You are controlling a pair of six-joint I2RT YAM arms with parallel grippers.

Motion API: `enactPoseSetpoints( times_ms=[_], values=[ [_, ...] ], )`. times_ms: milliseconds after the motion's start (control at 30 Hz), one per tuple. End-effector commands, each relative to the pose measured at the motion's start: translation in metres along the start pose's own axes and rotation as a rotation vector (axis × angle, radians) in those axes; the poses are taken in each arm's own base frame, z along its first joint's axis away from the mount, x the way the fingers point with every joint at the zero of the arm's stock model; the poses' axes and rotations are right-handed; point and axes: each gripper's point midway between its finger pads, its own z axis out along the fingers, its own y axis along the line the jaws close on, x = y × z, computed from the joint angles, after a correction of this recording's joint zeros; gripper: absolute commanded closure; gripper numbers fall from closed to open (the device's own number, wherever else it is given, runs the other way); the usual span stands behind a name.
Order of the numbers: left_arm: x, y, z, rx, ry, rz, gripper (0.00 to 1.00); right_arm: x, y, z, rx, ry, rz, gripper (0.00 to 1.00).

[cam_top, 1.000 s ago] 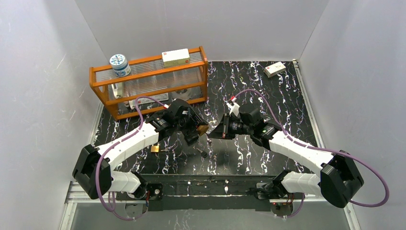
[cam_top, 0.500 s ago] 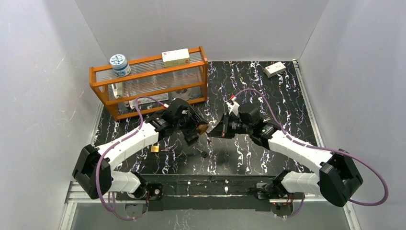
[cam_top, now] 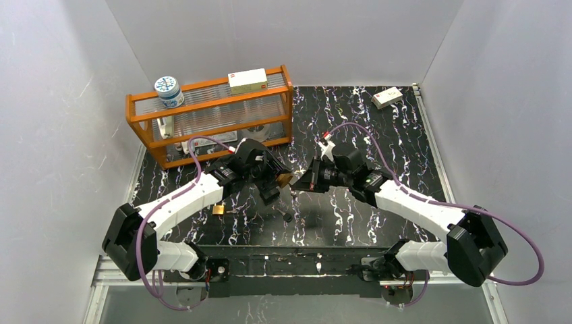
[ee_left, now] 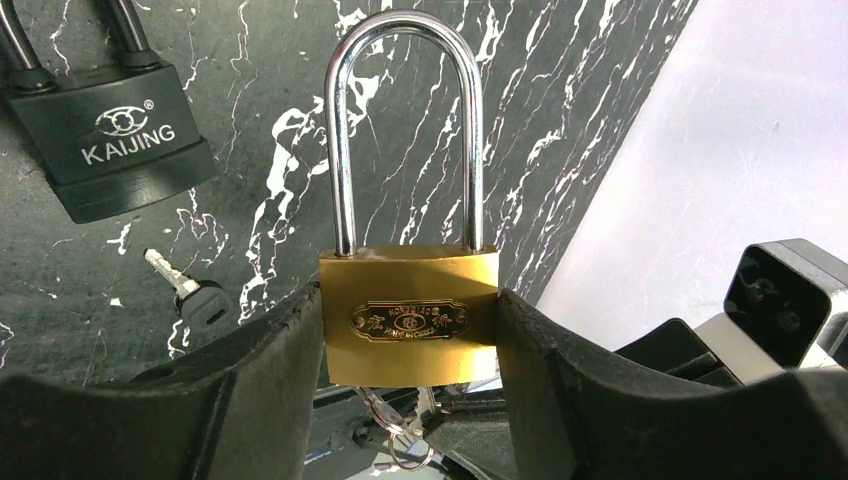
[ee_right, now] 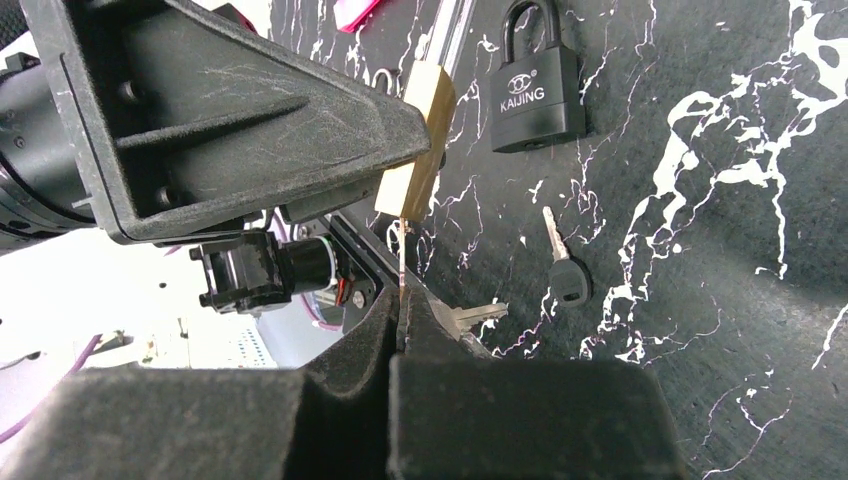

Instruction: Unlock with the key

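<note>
My left gripper (ee_left: pixel 410 335) is shut on a brass padlock (ee_left: pixel 410 315) with a closed silver shackle (ee_left: pixel 405 120), held above the table. The padlock also shows in the top view (cam_top: pixel 285 180) and the right wrist view (ee_right: pixel 415 140). My right gripper (ee_right: pixel 402 318) is shut on a key (ee_right: pixel 401 262), seen edge-on, whose blade reaches up to the padlock's underside. I cannot tell how far it enters the keyhole. A second key (ee_right: pixel 482 315) on the same ring sticks out beside the fingers. In the top view the two grippers meet, left (cam_top: pixel 278 181) and right (cam_top: pixel 301 184).
A black KAIJING padlock (ee_left: pixel 110 140) lies on the marbled table, with a loose black-headed key (ee_left: pixel 195 295) beside it. A small brass padlock (cam_top: pixel 219 210) lies by the left arm. An orange rack (cam_top: pixel 209 115) with a jar and box stands back left. A white box (cam_top: pixel 387 98) sits far right.
My right gripper has moved a little to the left, bringing the key closer in under the brass padlock. The left gripper has held the padlock still.
</note>
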Motion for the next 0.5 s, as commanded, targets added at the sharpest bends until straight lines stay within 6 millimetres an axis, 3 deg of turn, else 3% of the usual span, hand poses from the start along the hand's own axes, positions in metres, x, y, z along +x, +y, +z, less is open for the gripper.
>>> enactPoseSetpoints(
  times_ms=[0, 267, 467],
  values=[
    [0.001, -0.018, -0.014, 0.085, 0.002, -0.037, 0.75, -0.031, 0.010, 0.003, 0.018, -0.107, 0.009, 0.99],
    [0.002, -0.011, -0.006, 0.100, 0.001, -0.171, 0.76, -0.045, 0.013, 0.011, 0.026, -0.135, -0.061, 0.99],
    [-0.001, -0.017, -0.007, 0.112, -0.009, -0.191, 0.76, -0.044, 0.008, 0.022, 0.041, -0.112, -0.073, 0.99]
  ],
)
